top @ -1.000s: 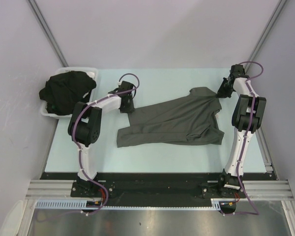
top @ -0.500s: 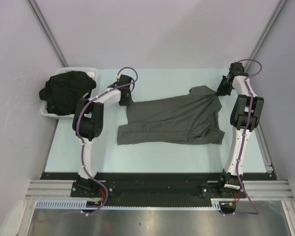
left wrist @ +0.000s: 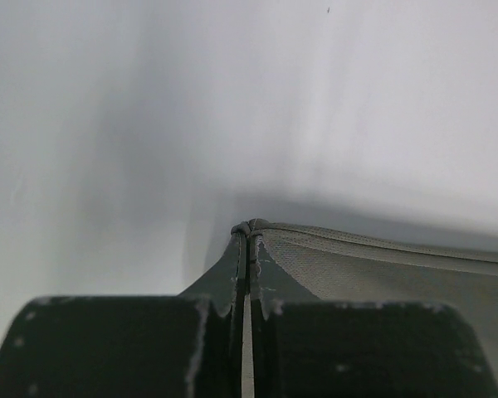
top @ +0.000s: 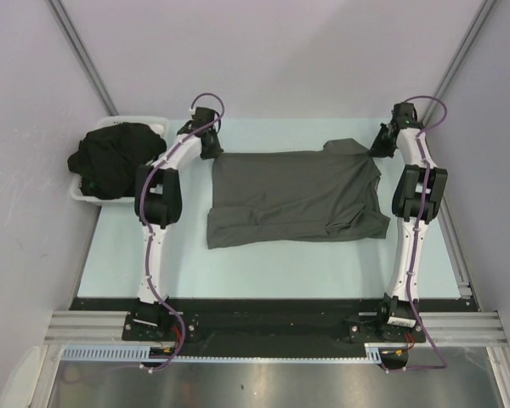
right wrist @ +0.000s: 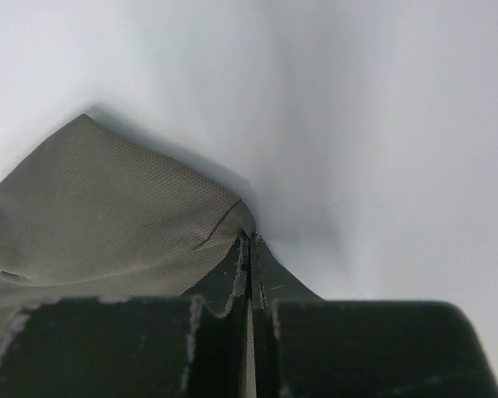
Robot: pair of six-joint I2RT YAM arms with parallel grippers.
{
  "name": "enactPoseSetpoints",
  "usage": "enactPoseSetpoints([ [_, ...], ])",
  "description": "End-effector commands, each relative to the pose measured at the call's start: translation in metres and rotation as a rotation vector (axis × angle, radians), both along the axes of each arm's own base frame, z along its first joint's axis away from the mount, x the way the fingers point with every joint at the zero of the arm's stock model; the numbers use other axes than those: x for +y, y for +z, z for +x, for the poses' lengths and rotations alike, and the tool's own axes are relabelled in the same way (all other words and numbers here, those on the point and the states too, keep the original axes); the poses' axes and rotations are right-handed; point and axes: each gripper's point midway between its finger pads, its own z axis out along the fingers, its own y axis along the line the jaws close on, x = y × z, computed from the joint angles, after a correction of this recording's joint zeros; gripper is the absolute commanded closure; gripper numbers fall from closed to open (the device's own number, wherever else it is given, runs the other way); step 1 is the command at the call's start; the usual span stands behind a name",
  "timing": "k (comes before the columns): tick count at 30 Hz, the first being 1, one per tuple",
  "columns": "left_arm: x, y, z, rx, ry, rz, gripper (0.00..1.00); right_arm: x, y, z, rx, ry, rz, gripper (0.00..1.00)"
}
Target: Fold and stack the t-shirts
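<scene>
Charcoal grey t-shirt [top: 297, 195] lies spread and wrinkled across the middle of the pale counter [top: 280, 263]. At its far corners, left claw [top: 212, 149] and right claw [top: 381, 143] each pinch its edge tight. Far left, black t-shirts [top: 115, 157] heap in a white tray [top: 157, 123].

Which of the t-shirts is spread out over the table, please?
The charcoal grey t-shirt: it alone lies spread open over the table, while the black t-shirts sit bundled in the white tray at the left.
</scene>
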Motion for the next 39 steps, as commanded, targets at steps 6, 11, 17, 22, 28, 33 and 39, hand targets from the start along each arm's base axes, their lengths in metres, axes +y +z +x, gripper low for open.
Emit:
enactPoseSetpoints([
  [6,0.015,0.024,0.043,-0.086,0.045,-0.128,1.00,0.019,0.028,0.047,-0.188,0.034,0.008,1.00],
  [11,0.020,0.036,0.067,-0.177,0.062,-0.157,1.00,0.018,0.030,0.056,-0.217,0.021,-0.004,1.00],
  [17,0.023,0.042,0.085,-0.230,0.061,-0.226,1.00,0.014,0.029,0.064,-0.248,0.017,-0.023,1.00],
  [22,0.018,0.045,0.098,-0.269,0.049,-0.279,1.00,0.024,0.031,0.075,-0.292,0.010,0.044,1.00],
  [28,0.019,0.050,0.105,-0.301,0.046,-0.291,0.99,0.029,0.034,0.084,-0.328,0.031,0.036,1.00],
  [33,0.017,0.059,0.106,-0.324,0.021,-0.310,0.73,0.029,0.039,0.084,-0.345,0.056,0.039,0.78],
  [39,0.016,0.082,0.103,-0.373,-0.003,-0.314,0.64,0.024,0.071,0.087,-0.415,0.065,0.063,0.69],
])
